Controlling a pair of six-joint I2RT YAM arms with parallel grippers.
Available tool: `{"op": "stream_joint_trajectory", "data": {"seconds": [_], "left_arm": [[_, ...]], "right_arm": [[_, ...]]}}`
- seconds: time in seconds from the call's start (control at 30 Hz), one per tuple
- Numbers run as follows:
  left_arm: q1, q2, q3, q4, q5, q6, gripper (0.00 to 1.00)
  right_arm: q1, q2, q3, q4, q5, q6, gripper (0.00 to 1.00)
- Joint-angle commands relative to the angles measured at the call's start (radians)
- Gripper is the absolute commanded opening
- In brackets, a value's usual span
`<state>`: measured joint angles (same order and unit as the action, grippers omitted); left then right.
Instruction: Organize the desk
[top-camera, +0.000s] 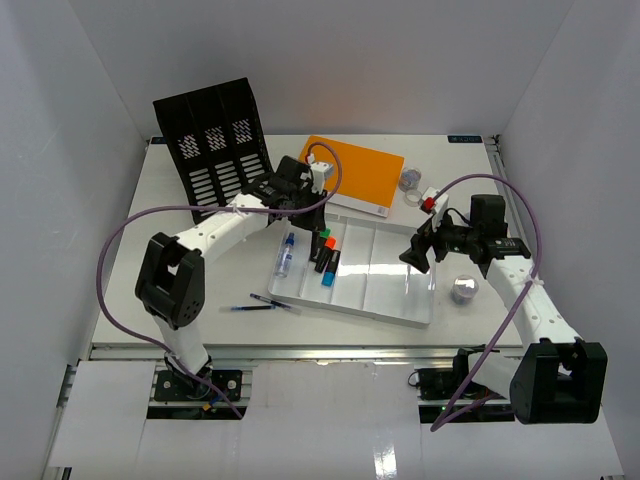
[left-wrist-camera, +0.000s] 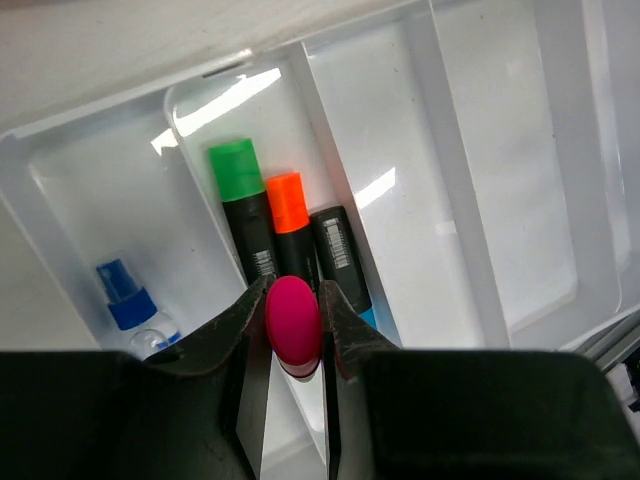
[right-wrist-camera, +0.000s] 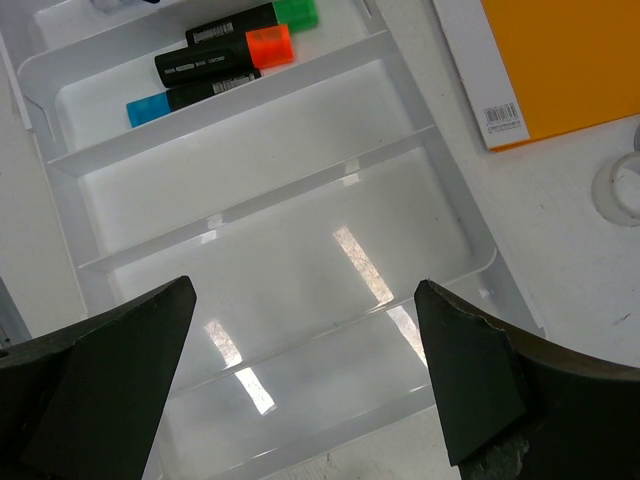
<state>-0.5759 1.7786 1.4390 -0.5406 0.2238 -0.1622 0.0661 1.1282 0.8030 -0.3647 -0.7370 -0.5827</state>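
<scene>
Left gripper (left-wrist-camera: 293, 300) is clamped tight on a pink marker (left-wrist-camera: 293, 338), one finger pressing each side of its rounded cap, and it's hanging right over the white tray (left-wrist-camera: 440, 150). Directly below in that same narrow compartment lie three more: a green-capped marker (left-wrist-camera: 240, 190), an orange-capped marker (left-wrist-camera: 290, 215) and a blue-capped marker (left-wrist-camera: 340, 250), packed side by side. One compartment over, a small spray bottle (left-wrist-camera: 130, 300) with a blue top. Over to the right gripper (right-wrist-camera: 305, 300): jaws spread wide, nothing between them, poised above the tray's broader bare sections. Pulling out to the overhead view, the desk (top-camera: 150, 260) spreads white beneath everything, tray near the middle, both arms reaching in from the near edge. A pen (top-camera: 262, 302) lies loose just left of the tray, an orange notebook (top-camera: 355, 172) sits behind it, a black file rack (top-camera: 215, 145) stands at the far left, and a shiny round object (top-camera: 464, 290) rests to the tray's right.
</scene>
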Motion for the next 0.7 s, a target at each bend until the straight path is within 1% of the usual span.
{"op": "stream_joint_trajectory", "data": {"seconds": [0.0,0.1,0.2,0.27,0.33,0.47,0.5,0.57,0.67], "left_arm": [[-0.016,0.058,0.040,-0.052,0.060,0.029,0.10],[-0.017,0.095,0.049,-0.072,0.042,0.041,0.12],[-0.024,0.099,0.050,-0.076,0.025,0.045,0.20],[-0.029,0.094,0.049,-0.073,0.017,0.044,0.35],[-0.033,0.086,0.042,-0.064,0.018,0.043,0.47],[-0.036,0.045,-0.009,-0.007,0.027,0.038,0.79],[-0.036,0.033,-0.020,0.007,0.028,0.037,0.83],[-0.038,-0.002,-0.047,0.043,0.024,0.038,0.86],[-0.036,-0.061,-0.091,0.095,0.009,0.043,0.87]], "right_arm": [[-0.011,0.001,-0.007,0.027,-0.024,0.006,0.97],[-0.017,0.001,-0.008,0.029,-0.027,0.003,0.97],[-0.020,0.006,-0.008,0.030,-0.026,0.003,0.97],[-0.022,0.009,-0.010,0.032,-0.025,0.004,0.97],[-0.024,0.010,-0.010,0.035,-0.023,0.007,0.98],[-0.030,0.012,-0.010,0.038,-0.015,0.012,0.97],[-0.032,0.011,-0.010,0.039,-0.013,0.013,0.97],[-0.037,0.010,-0.008,0.041,-0.008,0.015,0.97],[-0.049,0.007,-0.004,0.048,0.015,0.025,0.97]]}}
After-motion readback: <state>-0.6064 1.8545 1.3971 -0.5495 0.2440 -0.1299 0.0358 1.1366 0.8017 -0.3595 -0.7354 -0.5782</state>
